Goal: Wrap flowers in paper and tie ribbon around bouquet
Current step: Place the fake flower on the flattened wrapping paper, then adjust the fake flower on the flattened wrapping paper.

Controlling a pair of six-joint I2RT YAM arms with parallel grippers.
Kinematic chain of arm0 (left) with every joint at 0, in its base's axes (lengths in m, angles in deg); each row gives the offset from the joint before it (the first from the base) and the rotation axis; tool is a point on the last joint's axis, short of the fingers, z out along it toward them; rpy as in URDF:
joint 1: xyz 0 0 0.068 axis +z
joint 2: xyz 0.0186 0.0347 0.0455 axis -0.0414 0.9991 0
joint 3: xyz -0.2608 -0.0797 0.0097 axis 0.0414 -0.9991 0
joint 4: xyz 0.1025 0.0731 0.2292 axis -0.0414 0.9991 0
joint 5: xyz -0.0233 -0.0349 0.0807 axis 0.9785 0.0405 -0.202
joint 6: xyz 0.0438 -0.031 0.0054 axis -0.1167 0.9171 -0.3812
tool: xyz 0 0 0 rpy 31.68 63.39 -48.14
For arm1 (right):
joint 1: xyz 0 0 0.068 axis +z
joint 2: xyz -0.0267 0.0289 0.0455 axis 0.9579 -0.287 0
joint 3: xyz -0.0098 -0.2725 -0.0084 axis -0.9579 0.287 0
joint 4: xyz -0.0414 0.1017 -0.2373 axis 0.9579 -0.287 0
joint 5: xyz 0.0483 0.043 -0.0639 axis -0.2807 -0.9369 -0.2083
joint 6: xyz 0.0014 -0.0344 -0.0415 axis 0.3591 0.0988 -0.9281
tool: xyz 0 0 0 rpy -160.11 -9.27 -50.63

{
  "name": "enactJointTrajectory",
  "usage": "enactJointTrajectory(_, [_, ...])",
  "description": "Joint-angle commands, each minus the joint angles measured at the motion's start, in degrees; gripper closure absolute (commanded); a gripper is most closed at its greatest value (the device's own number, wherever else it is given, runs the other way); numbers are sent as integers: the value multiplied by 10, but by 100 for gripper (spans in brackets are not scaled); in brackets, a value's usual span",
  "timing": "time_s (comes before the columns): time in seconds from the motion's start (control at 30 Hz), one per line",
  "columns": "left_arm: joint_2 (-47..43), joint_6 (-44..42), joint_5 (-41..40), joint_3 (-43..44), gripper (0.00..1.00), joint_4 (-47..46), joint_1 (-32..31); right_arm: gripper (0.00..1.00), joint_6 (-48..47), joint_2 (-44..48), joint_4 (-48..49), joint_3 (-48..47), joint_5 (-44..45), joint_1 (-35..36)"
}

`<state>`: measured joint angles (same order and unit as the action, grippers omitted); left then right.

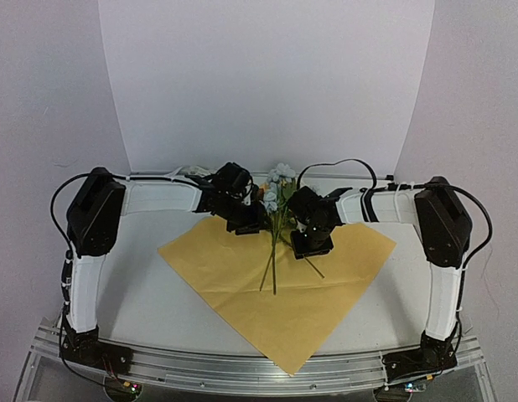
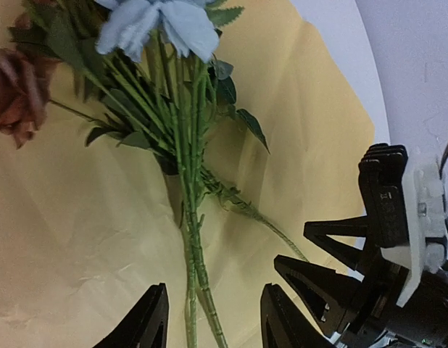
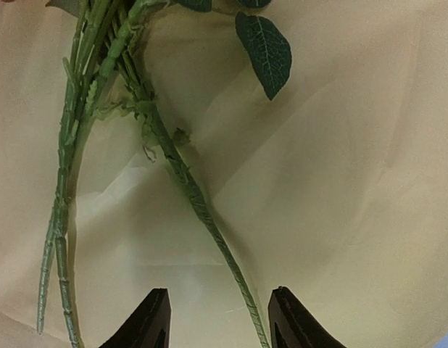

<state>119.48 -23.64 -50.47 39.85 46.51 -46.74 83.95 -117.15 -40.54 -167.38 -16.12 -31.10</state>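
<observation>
My left tool [image 2: 215,291] and right tool [image 3: 218,296] hang open over the stems of the flowers [image 1: 275,243], lying twelve-to-six on the yellow paper [image 1: 234,280], left tool nearer the blooms.

White worktop [image 1: 142,293]. Curved white backdrop sheet [image 1: 267,84] stands behind it, grey walls [image 1: 41,84] either side. Metal rail [image 1: 242,373] runs along the worktop's near edge.
</observation>
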Motion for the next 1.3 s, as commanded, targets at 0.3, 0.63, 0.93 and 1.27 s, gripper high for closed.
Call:
enactJointTrajectory(0.3, [169, -13, -106, 217, 58, 121, -33, 64, -26, -4, 26, 13, -3, 1])
enactJointTrajectory(0.63, [205, -29, -138, 252, 59, 153, -44, 67, -23, -20, 47, 20, -18, -1])
enactJointTrajectory(0.93, [221, -50, -185, 280, 60, 188, -53, 73, -18, -15, 65, 32, -18, -1])
enactJointTrajectory(1.27, [230, -51, -204, 289, 82, 201, -57, 79, -3, 24, 66, 39, -33, -1])
